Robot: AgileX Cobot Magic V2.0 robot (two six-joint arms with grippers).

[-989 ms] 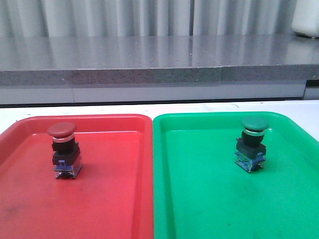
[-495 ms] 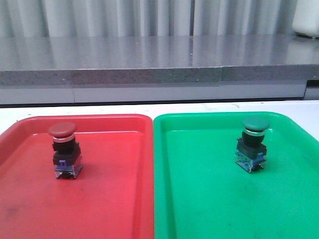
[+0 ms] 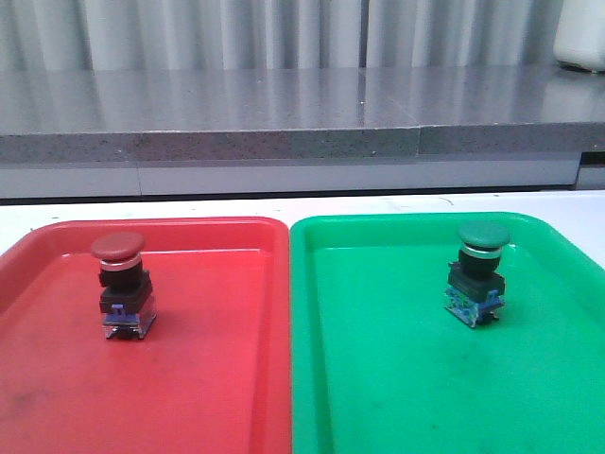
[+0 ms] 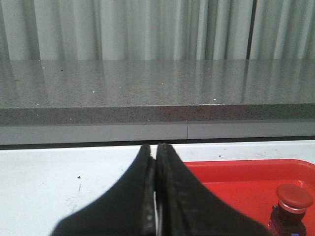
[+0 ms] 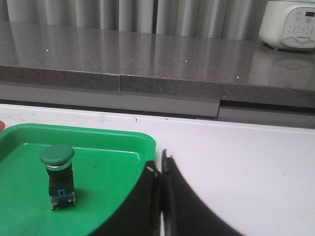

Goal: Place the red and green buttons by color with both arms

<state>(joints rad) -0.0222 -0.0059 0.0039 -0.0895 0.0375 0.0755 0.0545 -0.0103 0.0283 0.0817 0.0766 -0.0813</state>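
Red button [image 3: 120, 284] and green button [image 3: 480, 271] each stand in the matching tray.
Sorting looks done; both arms' fingers [image 4: 156, 196] [image 5: 161, 196] are pressed together, holding nothing, so no next move seems needed.

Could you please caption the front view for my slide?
Red-capped push button upright in red plastic tray; green-capped one in green tray.
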